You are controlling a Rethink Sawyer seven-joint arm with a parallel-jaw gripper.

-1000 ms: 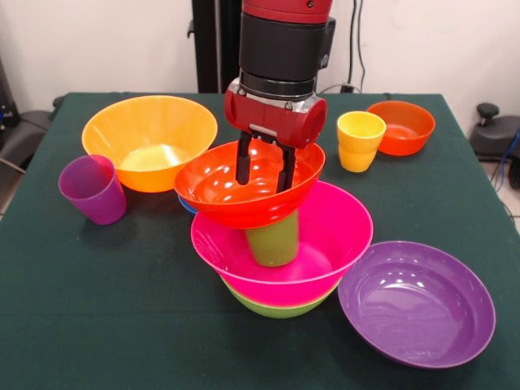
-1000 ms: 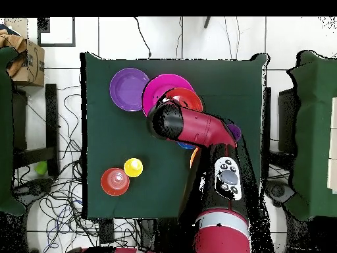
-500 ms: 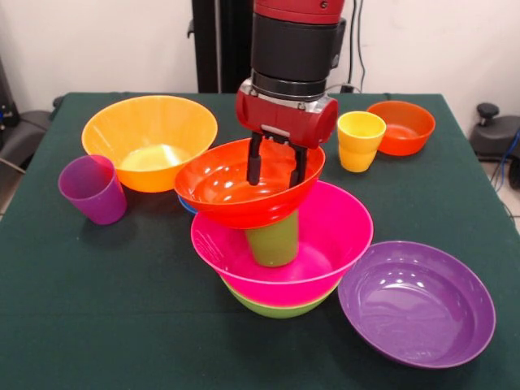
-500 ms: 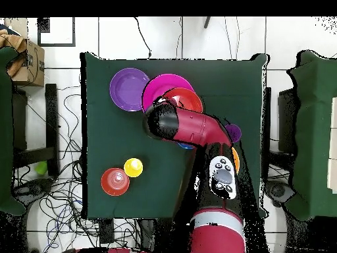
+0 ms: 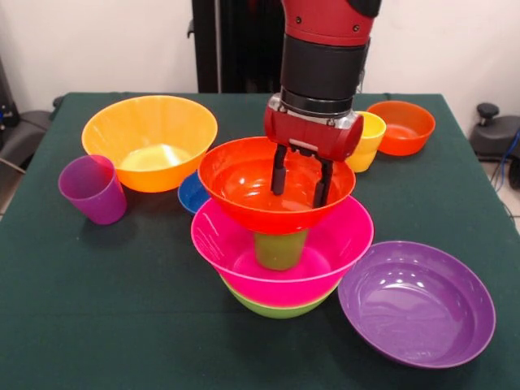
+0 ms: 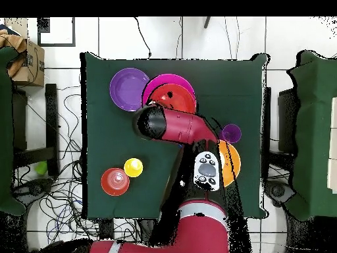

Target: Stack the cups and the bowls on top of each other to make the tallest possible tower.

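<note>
A pile stands near the middle of the green tabletop [image 5: 97,325]: a lime green bowl [image 5: 276,307] at the bottom, a pink bowl [image 5: 284,252] nested in it, a green cup [image 5: 280,248] upright inside the pink bowl, and a red-orange bowl [image 5: 268,191] sitting on top of the cup. The gripper [image 5: 300,175] reaches down into the red-orange bowl, its two dark fingers [image 5: 279,171] spread apart and holding nothing; whether the tips touch the bowl's inside cannot be told.

In the front view, a purple bowl [image 5: 418,305] lies just right of the pile, near the pink bowl's rim. A small blue bowl [image 5: 192,193] peeks out just behind the pile on its left side. Farther left is a large orange bowl [image 5: 150,138], and a purple cup [image 5: 92,188] stands upright in front of it. Behind the arm, a yellow cup [image 5: 370,138] is partly hidden by the gripper's red housing, and a small red-orange bowl [image 5: 402,126] sits beside it near the tabletop's corner.

From overhead, the arm [image 6: 174,126] covers much of the pile and part of the orange bowl.
</note>
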